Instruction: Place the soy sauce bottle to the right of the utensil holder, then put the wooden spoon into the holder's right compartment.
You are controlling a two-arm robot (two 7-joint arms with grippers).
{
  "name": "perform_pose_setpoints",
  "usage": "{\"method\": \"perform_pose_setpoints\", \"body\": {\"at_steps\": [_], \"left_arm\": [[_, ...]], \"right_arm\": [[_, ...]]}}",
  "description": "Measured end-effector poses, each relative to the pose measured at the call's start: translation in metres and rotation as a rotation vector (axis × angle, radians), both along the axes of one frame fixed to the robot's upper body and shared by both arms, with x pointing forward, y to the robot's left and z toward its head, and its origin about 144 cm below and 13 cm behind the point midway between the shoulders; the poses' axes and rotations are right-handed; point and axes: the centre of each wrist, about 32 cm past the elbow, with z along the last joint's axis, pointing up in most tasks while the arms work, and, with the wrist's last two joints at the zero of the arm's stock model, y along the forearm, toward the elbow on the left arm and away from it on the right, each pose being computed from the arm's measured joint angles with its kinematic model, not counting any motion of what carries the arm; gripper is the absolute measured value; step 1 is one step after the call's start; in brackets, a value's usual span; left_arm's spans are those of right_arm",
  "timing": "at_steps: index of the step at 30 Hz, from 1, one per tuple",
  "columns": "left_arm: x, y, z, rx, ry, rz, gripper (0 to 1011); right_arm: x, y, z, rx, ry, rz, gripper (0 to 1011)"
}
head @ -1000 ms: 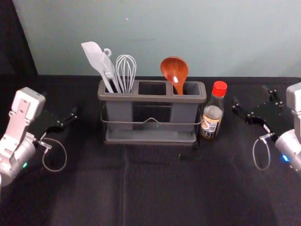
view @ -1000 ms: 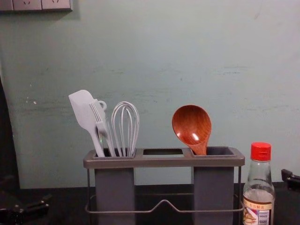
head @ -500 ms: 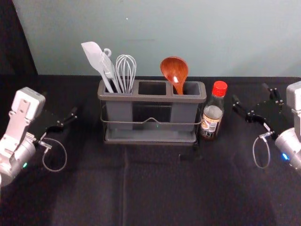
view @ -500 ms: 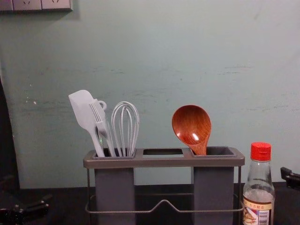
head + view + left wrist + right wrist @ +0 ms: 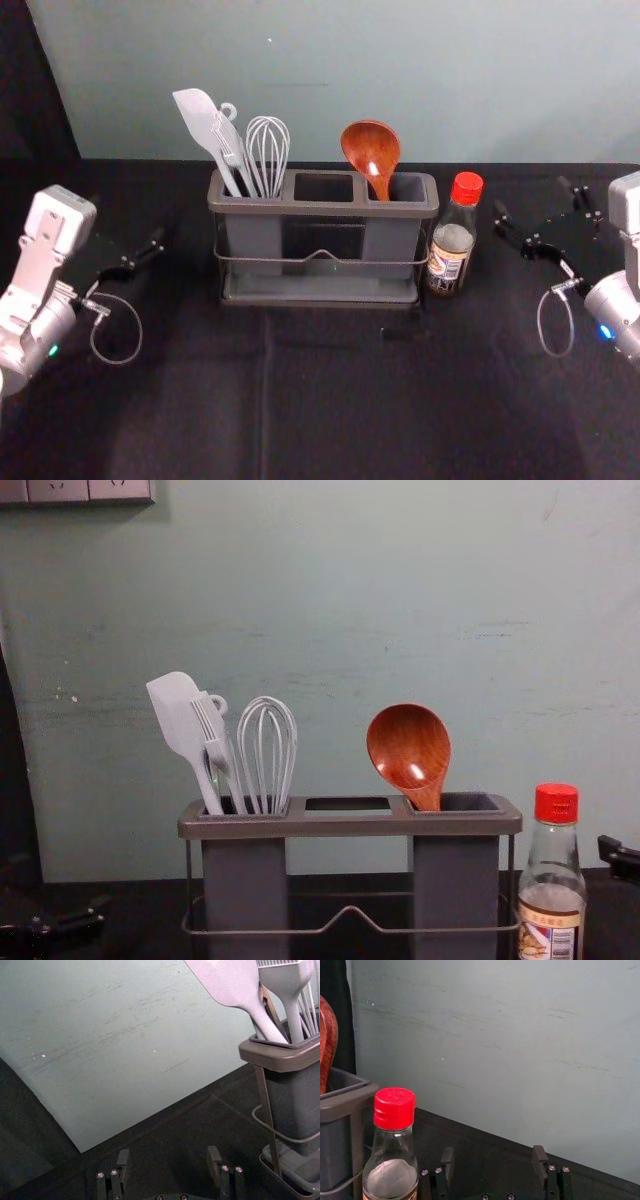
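Right gripper (image 5: pixel 532 196) still, black cloth (image 5: pixel 340 400).

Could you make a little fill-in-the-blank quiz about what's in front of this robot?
The soy sauce bottle beside the utensil holder has a cap coloured ____.
The wooden spoon stands in the holder's ____ compartment.
The spatula stands in the ____ compartment.
The left gripper and right gripper are ____, not shut.

Missing words: red; right; left; open.
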Motion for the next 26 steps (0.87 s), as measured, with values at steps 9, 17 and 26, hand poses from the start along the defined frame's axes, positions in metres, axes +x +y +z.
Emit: {"method": "perform_pose_setpoints", "body": {"at_steps": [9,17,26], "left_arm": [[0.0,0.0,0.0,0.0,0.0,0.0,1000],[0.0,0.0,0.0,0.0,0.0,0.0,1000],[0.0,0.0,0.0,0.0,0.0,0.0,1000]], "right_arm": [[0.0,-0.0004,0.0001,0.0,0.0,-0.001,1003],[0.0,-0.0005,0.0001,0.001,0.0,-0.001,1003],[0.0,-0.0005,0.0001,0.001,0.0,-0.001,1003]]}}
